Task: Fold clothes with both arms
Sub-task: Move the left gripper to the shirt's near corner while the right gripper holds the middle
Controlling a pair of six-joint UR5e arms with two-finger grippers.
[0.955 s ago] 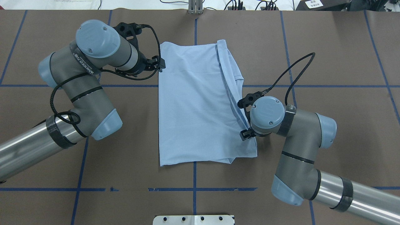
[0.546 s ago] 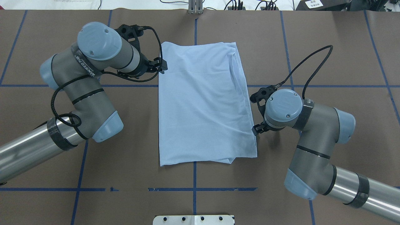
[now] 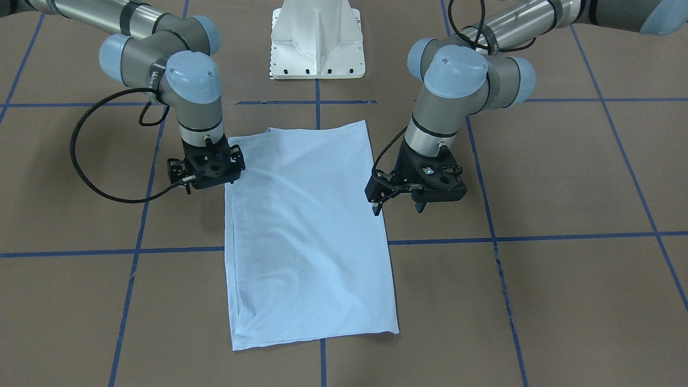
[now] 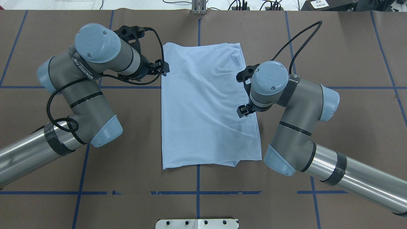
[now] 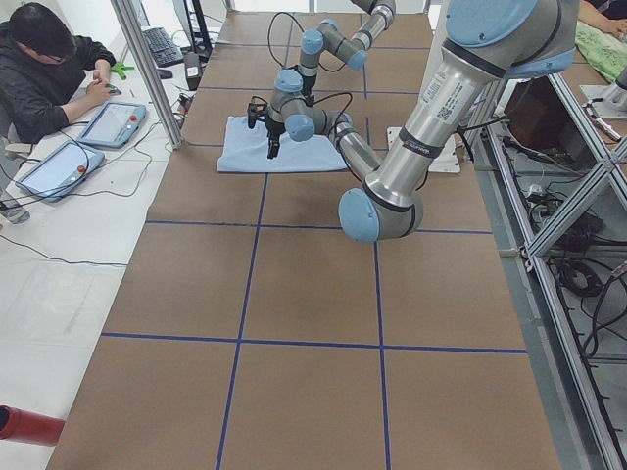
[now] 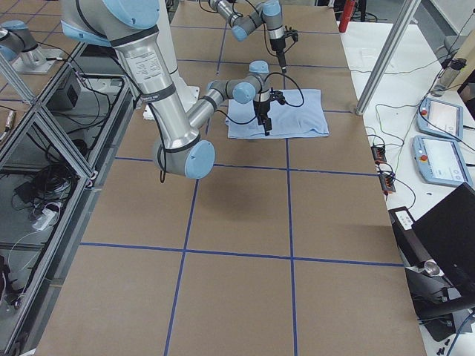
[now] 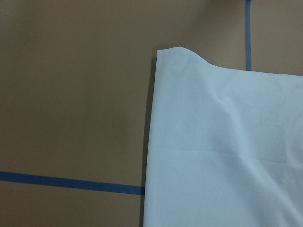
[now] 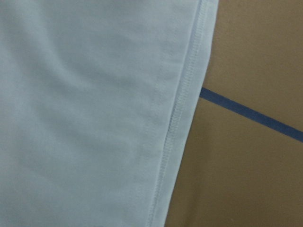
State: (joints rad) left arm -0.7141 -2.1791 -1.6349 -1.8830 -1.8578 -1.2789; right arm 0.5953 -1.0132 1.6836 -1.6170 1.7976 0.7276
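Pale blue T-shirt [image 4: 206, 108] folded flat, left jaws parted at its edge, right jaws open

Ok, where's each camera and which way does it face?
Front: across table, facing base; left arm, right arm.
Overhead: behind base, looking down; both arms.
Exterior left: table's end; left arm nearest.
Exterior right: opposite end; right arm nearest.
Left wrist: down onto shirt corner; no arm.
Right wrist: down onto shirt hem; no arm.
All share the shirt.

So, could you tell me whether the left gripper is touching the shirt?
No. In the front-facing view the left gripper hangs at the edge of the shirt, but well above it; no view shows contact.
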